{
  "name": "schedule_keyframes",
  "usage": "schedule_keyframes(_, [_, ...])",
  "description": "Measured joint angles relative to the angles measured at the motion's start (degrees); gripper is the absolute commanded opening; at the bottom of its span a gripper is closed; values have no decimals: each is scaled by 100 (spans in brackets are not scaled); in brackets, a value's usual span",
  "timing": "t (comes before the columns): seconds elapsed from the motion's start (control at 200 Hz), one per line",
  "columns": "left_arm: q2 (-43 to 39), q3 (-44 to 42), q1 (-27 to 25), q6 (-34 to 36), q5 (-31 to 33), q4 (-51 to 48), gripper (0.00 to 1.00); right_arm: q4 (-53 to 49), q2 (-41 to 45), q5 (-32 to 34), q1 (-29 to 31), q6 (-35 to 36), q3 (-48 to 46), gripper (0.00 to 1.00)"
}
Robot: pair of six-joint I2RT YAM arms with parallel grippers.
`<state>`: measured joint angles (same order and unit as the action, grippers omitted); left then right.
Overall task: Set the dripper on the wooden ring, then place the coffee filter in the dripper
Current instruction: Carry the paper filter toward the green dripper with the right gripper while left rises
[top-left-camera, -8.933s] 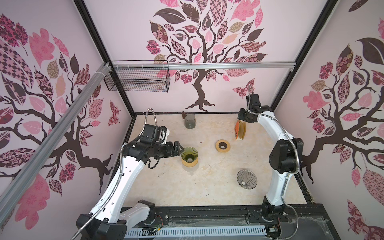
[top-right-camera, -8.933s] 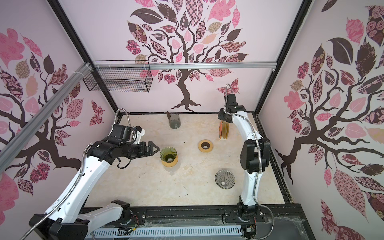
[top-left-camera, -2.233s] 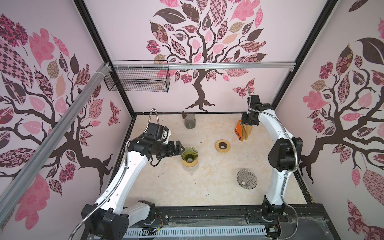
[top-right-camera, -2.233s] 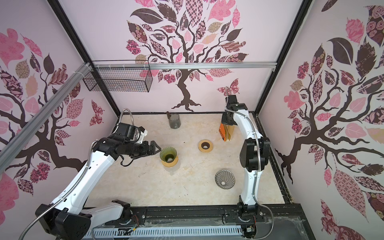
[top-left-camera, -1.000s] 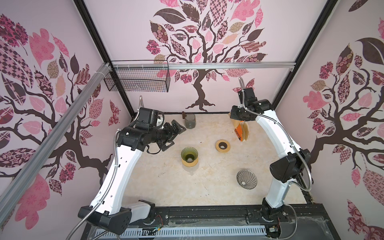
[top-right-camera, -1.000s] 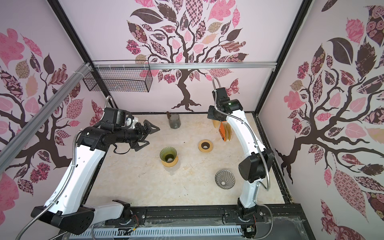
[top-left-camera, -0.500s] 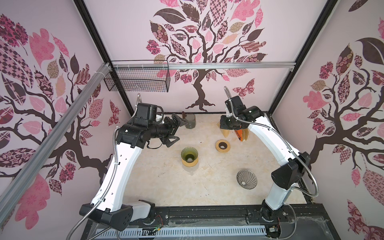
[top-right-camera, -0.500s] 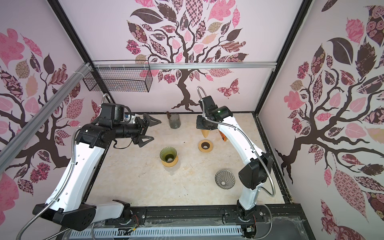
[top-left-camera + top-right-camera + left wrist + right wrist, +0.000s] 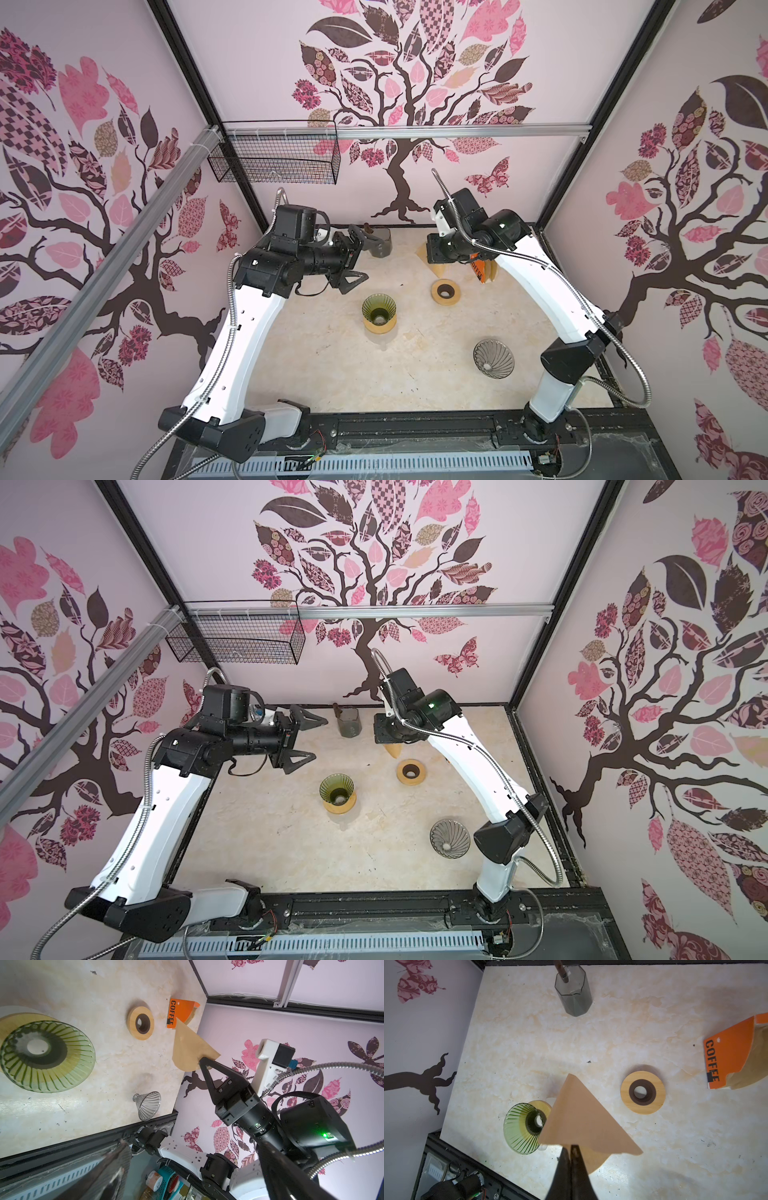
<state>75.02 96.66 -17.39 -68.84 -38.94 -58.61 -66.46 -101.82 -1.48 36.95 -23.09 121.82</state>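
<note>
Beige marble tabletop. From above, the coffee filter is pretty much hidden under the right gripper, which is pinching its edge, arm raised. The left gripper hovers level, wide open, empty.

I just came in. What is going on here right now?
The right gripper is shut on a brown paper coffee filter and holds it in the air, away from the orange filter pack. The green dripper stands empty on its wooden base. The left gripper is open, holding nothing, raised to the side of the dripper.
</note>
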Motion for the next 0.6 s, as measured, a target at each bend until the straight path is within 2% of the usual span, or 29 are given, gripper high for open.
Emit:
schedule_keyframes(0.145, [-149,-267,0,-260,-164,352,98,-310,-50,-164,105,44,138,0])
schedule_keyframes(0.33, [-490,-911,-105,-544,-107,835,98,-616,-365,-153,321,155,887,0])
schedule_keyframes(0.6, [-625,-1226,107,280,485,468,98,-909,-828,-120,529,251,1460,0])
